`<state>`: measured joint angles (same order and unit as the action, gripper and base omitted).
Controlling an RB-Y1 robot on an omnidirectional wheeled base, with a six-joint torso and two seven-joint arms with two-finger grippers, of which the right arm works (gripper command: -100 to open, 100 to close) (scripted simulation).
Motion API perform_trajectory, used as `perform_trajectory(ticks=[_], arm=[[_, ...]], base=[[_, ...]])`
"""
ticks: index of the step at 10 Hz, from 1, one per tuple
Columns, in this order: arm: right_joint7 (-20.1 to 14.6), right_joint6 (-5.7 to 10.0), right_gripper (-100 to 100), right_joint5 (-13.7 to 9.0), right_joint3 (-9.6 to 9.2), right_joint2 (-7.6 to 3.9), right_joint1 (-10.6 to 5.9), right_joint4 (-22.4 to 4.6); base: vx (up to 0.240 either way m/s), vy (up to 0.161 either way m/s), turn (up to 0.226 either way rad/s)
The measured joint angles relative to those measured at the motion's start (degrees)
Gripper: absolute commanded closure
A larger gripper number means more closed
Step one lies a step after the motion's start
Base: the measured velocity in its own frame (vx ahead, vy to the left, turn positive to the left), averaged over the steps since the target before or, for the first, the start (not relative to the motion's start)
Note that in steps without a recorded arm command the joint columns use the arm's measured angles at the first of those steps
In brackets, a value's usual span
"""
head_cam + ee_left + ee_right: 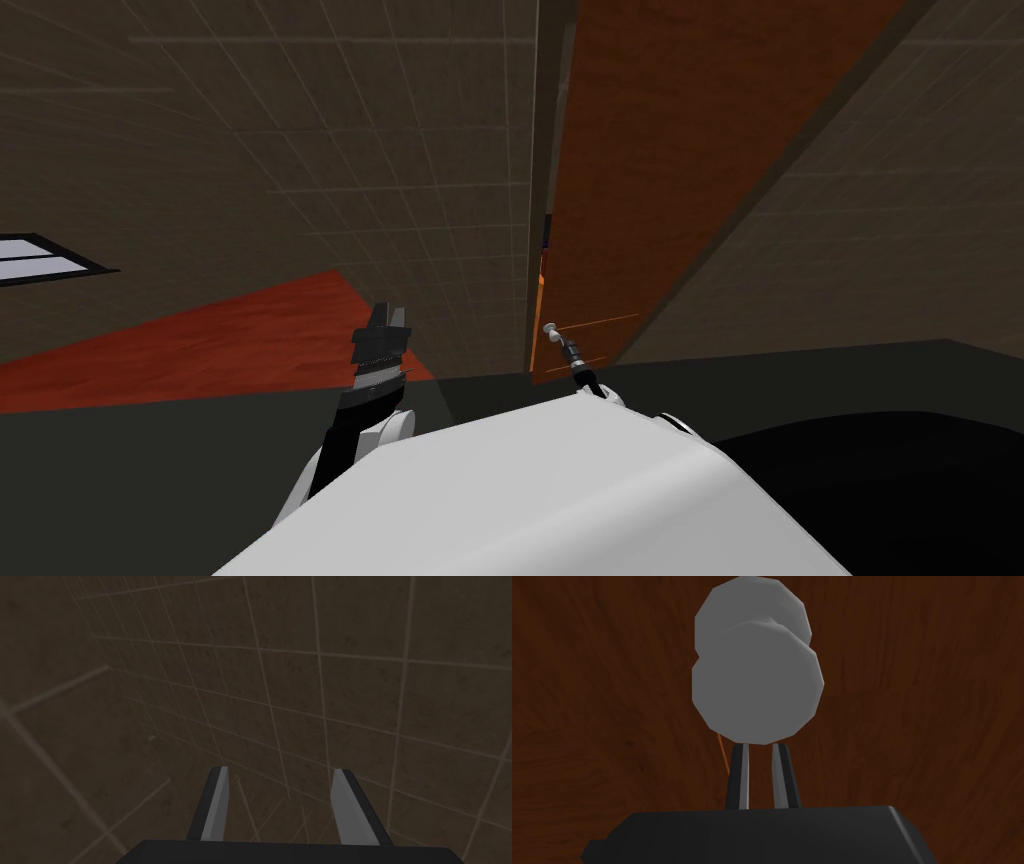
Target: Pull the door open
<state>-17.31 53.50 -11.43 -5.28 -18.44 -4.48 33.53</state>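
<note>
A brown wood-grain door [680, 150] stands right of centre in the head view. A thin strip of other colours shows along its left edge [545, 262]. A small grey knob handle [550, 328] sticks out low on the door. My right gripper [558, 342] reaches up to it from below. In the right wrist view the grey round handle [757, 681] looms large against the door [922, 701]. The right gripper [759, 748] has its fingers close together right at the handle's base, shut on it. My left gripper [281, 770] is open and holds nothing, raised left of the door [385, 322].
A brown tiled wall [330, 130] runs left of the door, and another wall [900, 230] lies to its right. Reddish floor [200, 350] shows at the left, with a pale framed panel [35, 258] at the far left edge. A black area [900, 480] lies at the bottom right.
</note>
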Motion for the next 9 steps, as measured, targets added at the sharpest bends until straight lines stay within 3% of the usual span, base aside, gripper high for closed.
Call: perform_trajectory(ticks=[1, 3, 4, 5, 6, 7, 9], arm=[[-1.2, -0.66, 100, -0.4, -0.16, -0.35, 0.97, 1.6], [-3.7, -0.55, 100, -1.3, -0.38, -0.32, 0.31, 0.7], [-5.2, -1.96, 100, -2.1, -0.53, -0.62, 1.35, 3.0], [-6.3, -2.43, 100, -2.4, -0.53, -0.51, 1.60, 3.6], [-7.2, -1.63, 100, -2.4, -0.77, -0.52, 1.07, 2.2], [-8.6, -0.87, -100, -2.9, -1.00, -0.29, 0.66, 0.8], [-11.1, -1.48, -100, -4.2, -0.90, -0.49, 0.74, 0.8]], base=[[-0.028, -0.011, 0.036], [-0.039, -0.017, 0.079], [-0.043, -0.022, 0.068], [-0.017, -0.012, -0.004], [-0.024, -0.008, 0.032], [-0.051, -0.029, 0.014], [-0.080, -0.027, 0.022]])
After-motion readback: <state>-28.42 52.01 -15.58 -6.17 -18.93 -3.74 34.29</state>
